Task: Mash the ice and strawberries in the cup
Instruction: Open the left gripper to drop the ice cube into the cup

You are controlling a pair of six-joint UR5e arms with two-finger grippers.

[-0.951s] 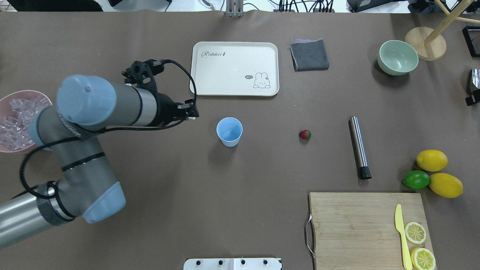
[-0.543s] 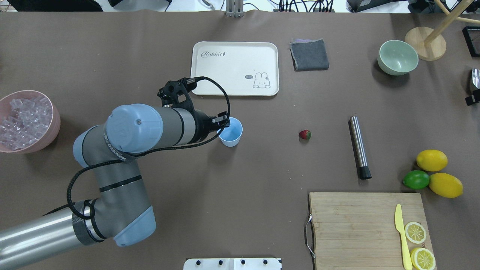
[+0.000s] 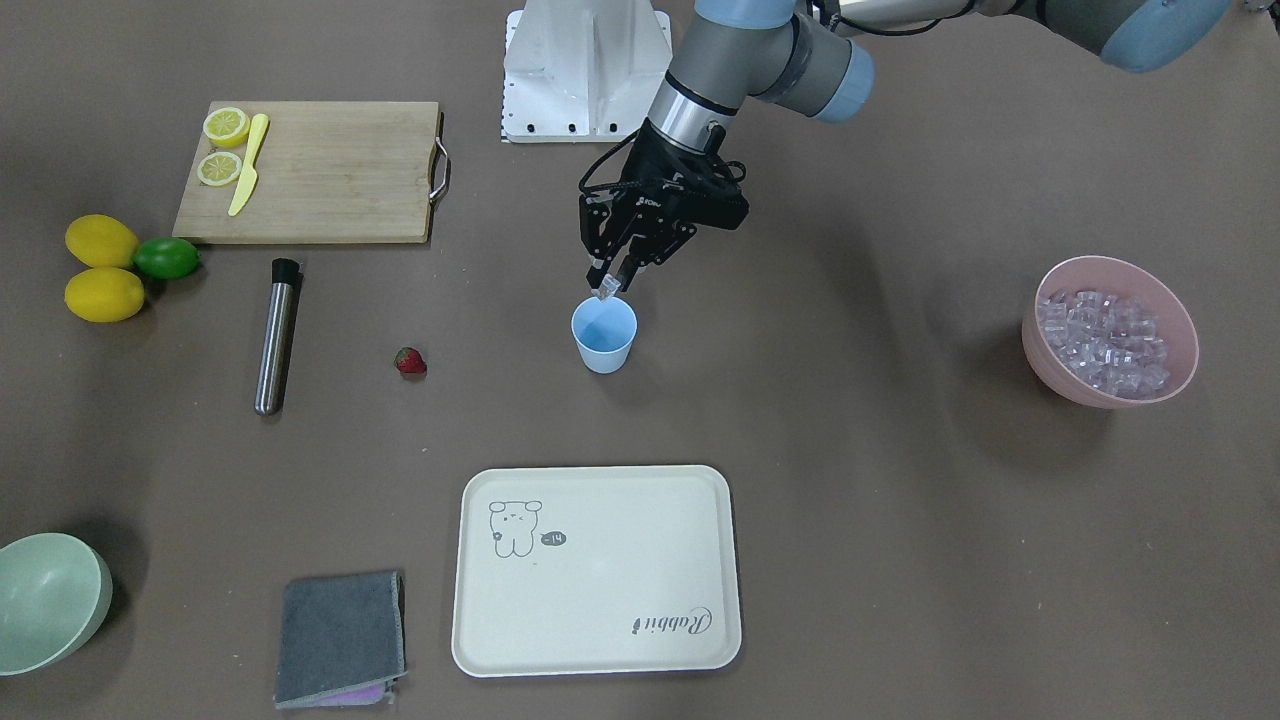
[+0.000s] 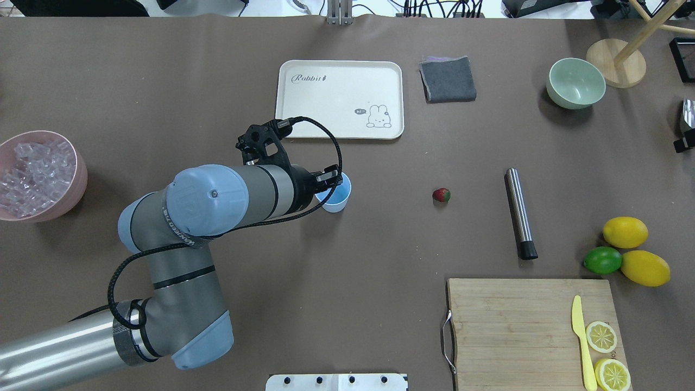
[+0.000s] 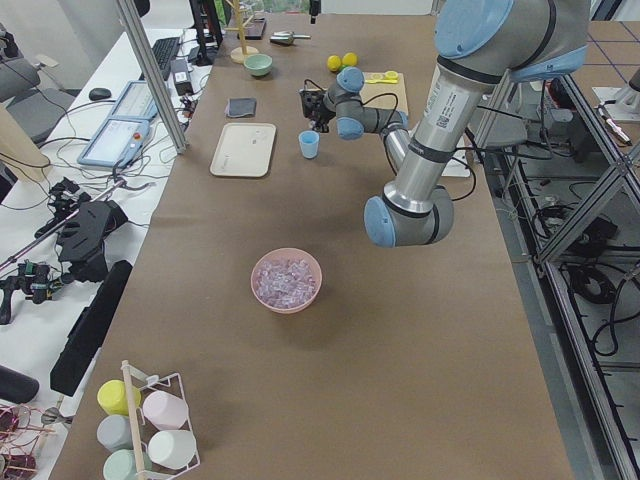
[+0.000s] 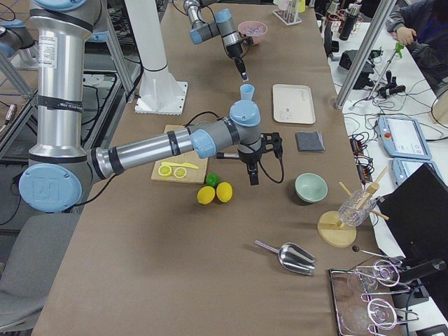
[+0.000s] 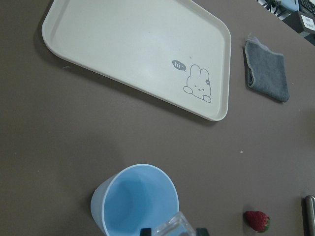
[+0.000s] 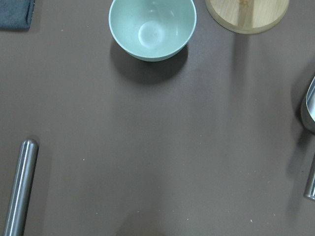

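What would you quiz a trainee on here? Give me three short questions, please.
1. True or false: the strawberry is inside the cup.
2. What does the left gripper hold? A) a lemon slice B) an ice cube C) a yellow knife
3. Fill in: the other ice lies in the ___ bowl.
Key: 1 false; 2 B; 3 pink.

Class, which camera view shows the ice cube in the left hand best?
Left wrist view: the ice cube sits close, near the cup rim. Front-facing shows it tiny at the left hand; elsewhere hidden or too small.
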